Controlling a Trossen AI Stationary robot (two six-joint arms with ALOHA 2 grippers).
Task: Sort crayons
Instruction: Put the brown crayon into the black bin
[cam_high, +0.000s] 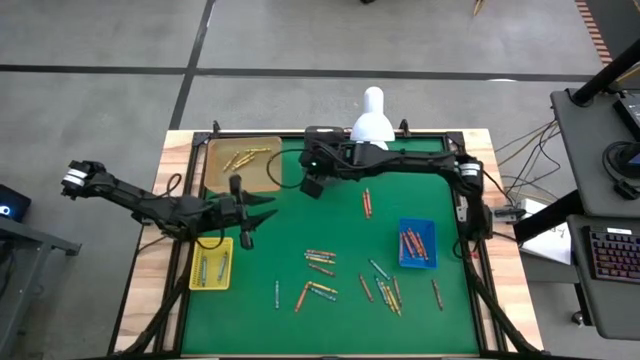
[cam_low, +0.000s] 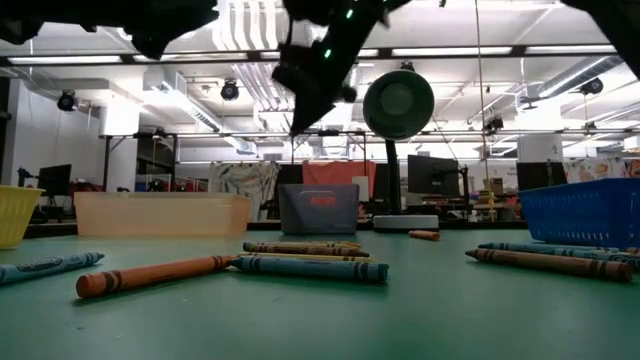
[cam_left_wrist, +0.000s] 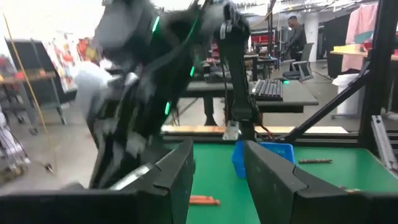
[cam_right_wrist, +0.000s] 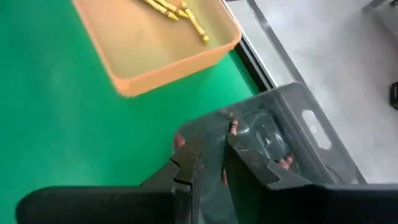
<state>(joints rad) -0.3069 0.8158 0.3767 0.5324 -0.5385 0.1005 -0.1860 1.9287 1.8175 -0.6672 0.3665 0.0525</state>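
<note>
Loose crayons (cam_high: 320, 262) lie flat on the green mat (cam_high: 300, 230), with more toward the right (cam_high: 385, 290) and one pair farther back (cam_high: 367, 203). In the low view they lie in front (cam_low: 300, 266). My right gripper (cam_right_wrist: 213, 155) hovers over a grey tray (cam_right_wrist: 298, 137) that holds a few reddish-brown crayons (cam_right_wrist: 233, 127). Its fingers stand a narrow gap apart with nothing seen between them. It also shows in the high view (cam_high: 312, 185). My left gripper (cam_high: 252, 207) is open and empty above the mat, between the orange tray and the yellow tray. The left wrist view shows its gap (cam_left_wrist: 217, 180).
An orange tray (cam_high: 243, 163) with yellow crayons (cam_right_wrist: 177, 12) stands at the far left. A yellow tray (cam_high: 211, 263) with a few crayons is at the left edge, and a blue tray (cam_high: 416, 243) with orange ones is at the right. A white lamp (cam_high: 372, 120) stands at the far edge.
</note>
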